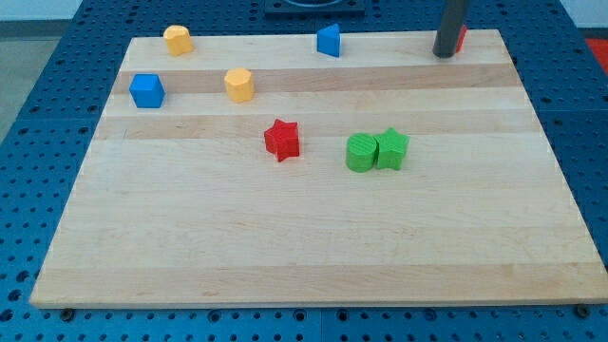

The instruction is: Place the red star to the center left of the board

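Observation:
The red star (282,139) lies near the middle of the wooden board (313,247), slightly to the view's left of centre. My tip (444,54) rests at the board's top right, far from the star. A red block (461,39) is mostly hidden right behind the rod.
A green cylinder (361,152) and a green star (391,148) touch each other right of the red star. A yellow block (239,85) and a blue cube (147,90) sit at the upper left. Another yellow block (178,39) and a blue block (329,41) stand along the top edge.

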Controlling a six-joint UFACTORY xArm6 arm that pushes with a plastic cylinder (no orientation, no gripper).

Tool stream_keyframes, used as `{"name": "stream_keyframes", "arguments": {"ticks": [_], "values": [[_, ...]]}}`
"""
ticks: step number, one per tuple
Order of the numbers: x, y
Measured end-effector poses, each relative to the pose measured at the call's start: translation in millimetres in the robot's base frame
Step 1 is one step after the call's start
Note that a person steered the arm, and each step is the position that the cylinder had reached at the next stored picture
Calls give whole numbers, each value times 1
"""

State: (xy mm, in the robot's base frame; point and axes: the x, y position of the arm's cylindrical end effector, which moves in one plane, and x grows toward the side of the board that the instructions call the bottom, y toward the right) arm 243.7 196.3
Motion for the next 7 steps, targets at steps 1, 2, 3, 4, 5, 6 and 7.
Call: {"name": "stream_keyframes", "arguments": {"ticks": [1, 2, 3, 4, 5, 6, 7], "values": [[8, 0], [37, -3], [50, -5], [57, -11], [75, -42], [91, -65], [118, -75]]}}
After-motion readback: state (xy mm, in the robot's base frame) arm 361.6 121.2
